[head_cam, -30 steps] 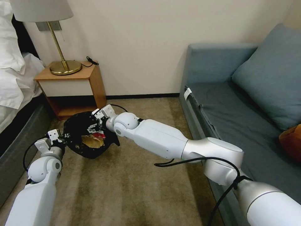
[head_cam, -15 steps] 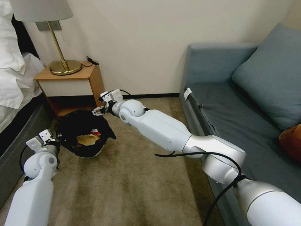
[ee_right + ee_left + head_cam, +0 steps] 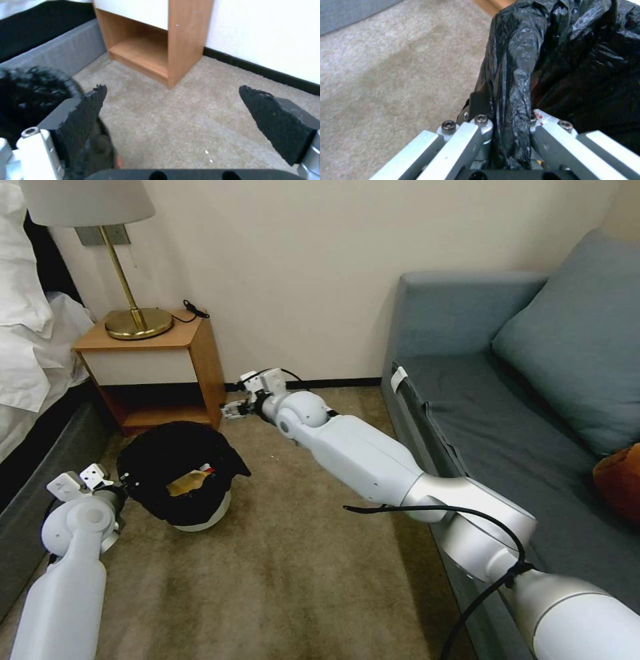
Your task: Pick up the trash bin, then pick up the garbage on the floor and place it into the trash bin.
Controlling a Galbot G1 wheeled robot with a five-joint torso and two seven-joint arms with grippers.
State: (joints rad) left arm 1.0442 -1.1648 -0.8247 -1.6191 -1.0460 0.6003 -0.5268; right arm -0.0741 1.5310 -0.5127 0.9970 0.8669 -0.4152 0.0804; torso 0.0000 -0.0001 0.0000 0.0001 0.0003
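1. Left wrist view shows our left gripper [image 3: 510, 140] pinched tight on the black bag at the rim of the trash bin [image 3: 573, 65].
2. From the head view, we see the trash bin [image 3: 200, 513] on the carpet [image 3: 280, 580] just past our left gripper [image 3: 110, 485]. Inside it lie a gold-brown wrapper [image 3: 183, 485] and a bit of red-and-white packet [image 3: 205, 471].
3. Farther off, our right gripper [image 3: 235, 411] hangs above the carpet, beside the nightstand [image 3: 200, 360]. Its pads [image 3: 86, 115] are spread wide with nothing between them.
4. We think we are between pieces of garbage. We see none on the carpet from here.
5. Next, we think we need to find more garbage, while our left gripper keeps the bin steady.
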